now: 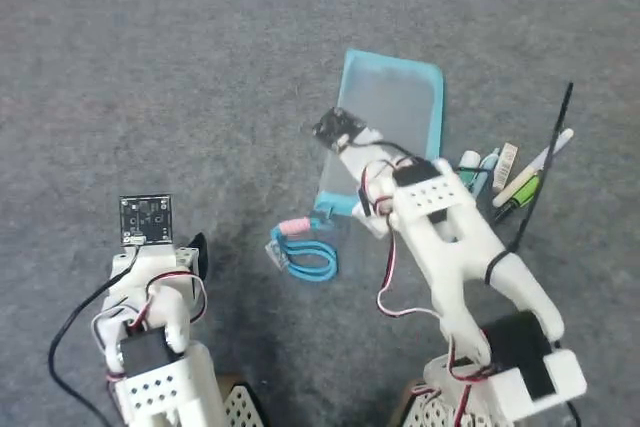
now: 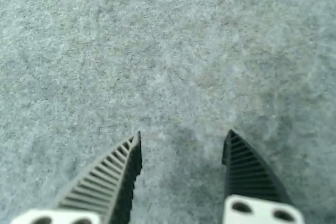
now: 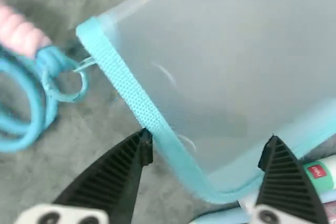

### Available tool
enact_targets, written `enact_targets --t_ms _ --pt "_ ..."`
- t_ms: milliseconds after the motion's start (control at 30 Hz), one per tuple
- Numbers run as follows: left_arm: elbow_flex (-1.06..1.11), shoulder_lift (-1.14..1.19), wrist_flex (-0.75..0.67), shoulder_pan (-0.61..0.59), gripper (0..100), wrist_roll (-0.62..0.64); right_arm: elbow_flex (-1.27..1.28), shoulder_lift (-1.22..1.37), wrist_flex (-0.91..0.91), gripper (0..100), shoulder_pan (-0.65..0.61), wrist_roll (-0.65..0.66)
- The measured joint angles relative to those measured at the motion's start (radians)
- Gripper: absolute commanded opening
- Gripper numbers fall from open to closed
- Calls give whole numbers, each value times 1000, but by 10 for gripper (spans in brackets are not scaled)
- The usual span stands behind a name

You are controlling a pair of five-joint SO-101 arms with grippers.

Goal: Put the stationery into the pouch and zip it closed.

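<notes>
Pouch (image 1: 395, 97), translucent with teal trim, lies on the grey tabletop (image 1: 150, 67), its blue wrist strap (image 1: 310, 259) looped beside its near corner. The right gripper (image 3: 210, 142) hangs over the other near corner with jaws spread, straddling the teal edge. Pens and markers, the stationery (image 1: 510, 182), lie just beside the pouch, outside it. The left gripper (image 2: 181, 148) hovers above bare tabletop, well apart, jaws spread.

The left arm (image 1: 150, 297) sits folded at the near left; its left gripper (image 2: 184, 137) points down, jaws spread apart; the right arm (image 1: 450, 237) stretches from the near right toward the far centre; the right gripper (image 3: 209, 140) tilts downward, jaws wide.
</notes>
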Motion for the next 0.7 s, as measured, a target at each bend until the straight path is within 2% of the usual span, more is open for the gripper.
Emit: enact_targets --t_ms 133,367,567,700 --pt "0 0 0 0 240 0 -58 -11 72 322 -2 -92" --pt "0 0 0 0 240 0 -60 -199 178 322 -80 -407" --pt "0 0 0 0 240 0 -61 -206 126 322 -215 -713" --pt "0 0 0 0 240 0 -61 -95 37 321 -299 -911"
